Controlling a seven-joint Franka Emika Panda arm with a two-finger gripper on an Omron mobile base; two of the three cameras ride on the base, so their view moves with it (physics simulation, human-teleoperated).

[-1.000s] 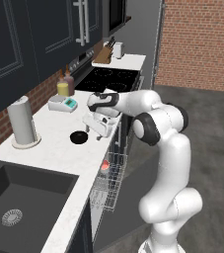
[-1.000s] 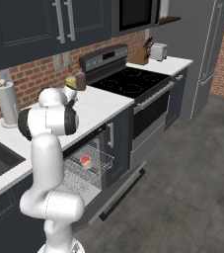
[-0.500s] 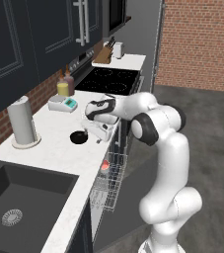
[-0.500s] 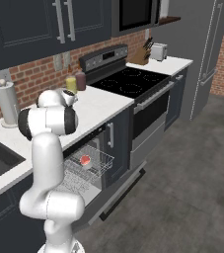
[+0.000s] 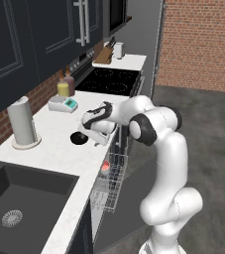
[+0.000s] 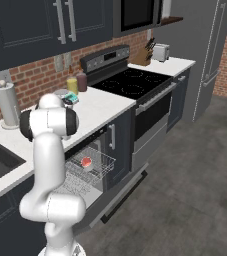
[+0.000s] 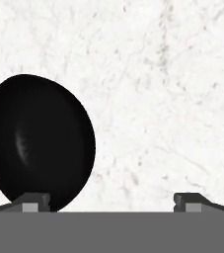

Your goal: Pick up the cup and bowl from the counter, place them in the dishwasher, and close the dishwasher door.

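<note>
Room around the jaws looks decent: you've got bare speckled white stone counter (image 7: 172, 99) stretching out on every side but one in the hand view. In the left base view the counter's thick pale front edge runs just on the arm's side of the gripper (image 5: 95, 138), so you're working close to the drop-off.

The gripper's jaws are spread wide and hold nothing. The small shallow round black bowl (image 7: 37, 141) sits off toward one finger, the left one in the hand view, its rim right at that tip; I can't tell if they're touching. The other finger has only bare stone ahead of it. From the left base view the bowl (image 5: 79, 138) sits on the counter just beside the gripper, on the side toward the tall white paper-towel roll (image 5: 23, 122), which stands well apart.

The small whitish cup with the red inside (image 6: 86, 162) sits in the pull-out silver wire rack (image 6: 101, 167) of the dark dishwasher (image 5: 115, 183), below the counter edge. The flat charcoal dishwasher door (image 6: 116, 194) hangs dropped open under the rack.

No brand or writing you can read anywhere.
</note>
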